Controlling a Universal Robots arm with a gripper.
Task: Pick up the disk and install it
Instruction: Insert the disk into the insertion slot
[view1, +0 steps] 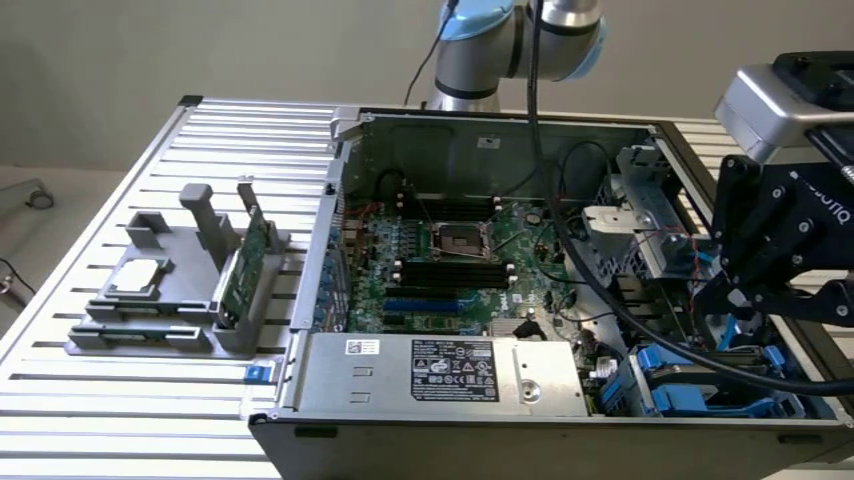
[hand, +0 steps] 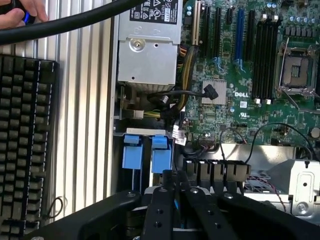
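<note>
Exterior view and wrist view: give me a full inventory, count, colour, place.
table: one, silver slatted, under everything
computer case: one, grey, open, on the table
motherboard: one, green, inside the case
power supply: one, silver, beside the motherboard
disk carriers: two showing, blue, beside the power supply
holder: one, grey, exterior view's left
circuit card: one, green, upright in the holder
chip: one, silver, flat on the holder
keyboard: one, black, on the table beside the case
hand: one, near the keyboard
arm: one, silver and blue, behind the case
pincer: one, black, shut, by the disk carriers
</note>
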